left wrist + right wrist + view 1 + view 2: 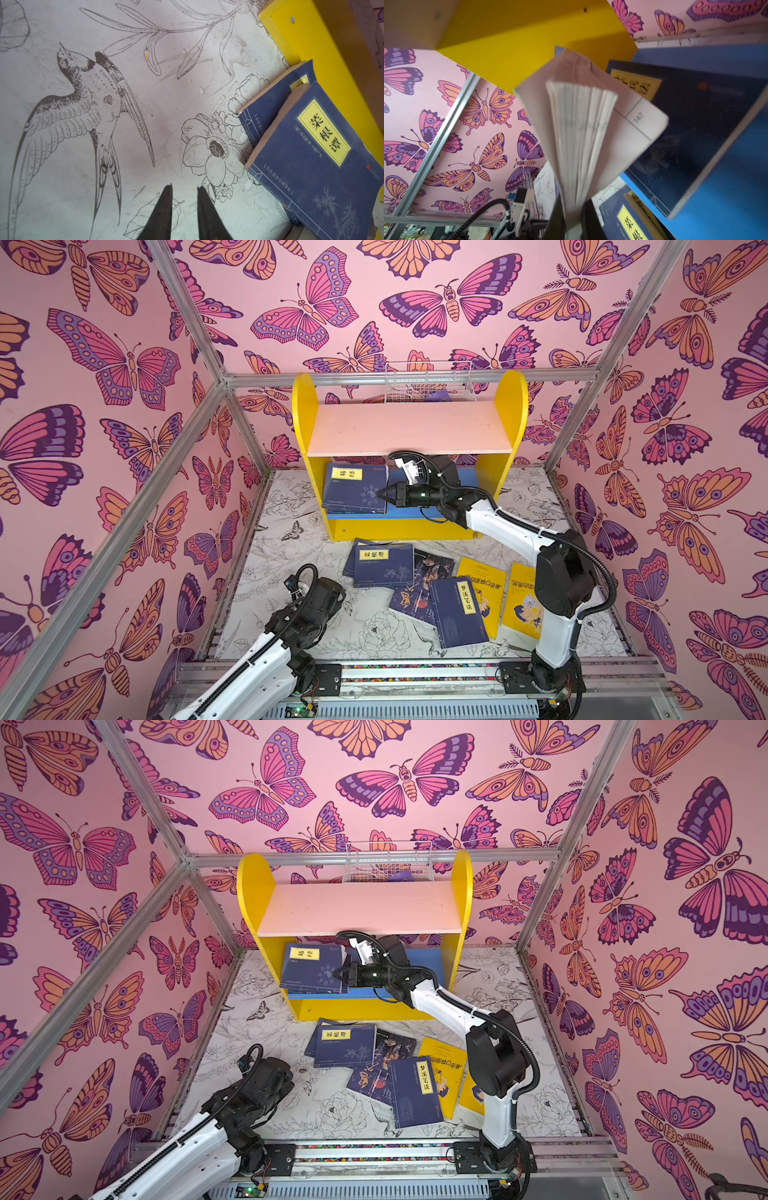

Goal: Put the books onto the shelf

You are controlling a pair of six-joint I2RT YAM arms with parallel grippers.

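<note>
At the left end of the blue lower board [424, 963] of the small yellow-sided shelf [305, 414], under its pale pink upper board, the right gripper [384, 494] is clamped on the fanned page edge of a thin navy paperback [353, 489]. A second navy book [695, 128] lies flat on the board next to it. The left gripper [184, 188] hovers over the front left part of the flower-printed table [291, 556], jaws narrowly apart, holding nothing. Before the shelf's front edge lie more navy books [384, 568], a dark book [428, 576] and two yellow books [484, 589].
</note>
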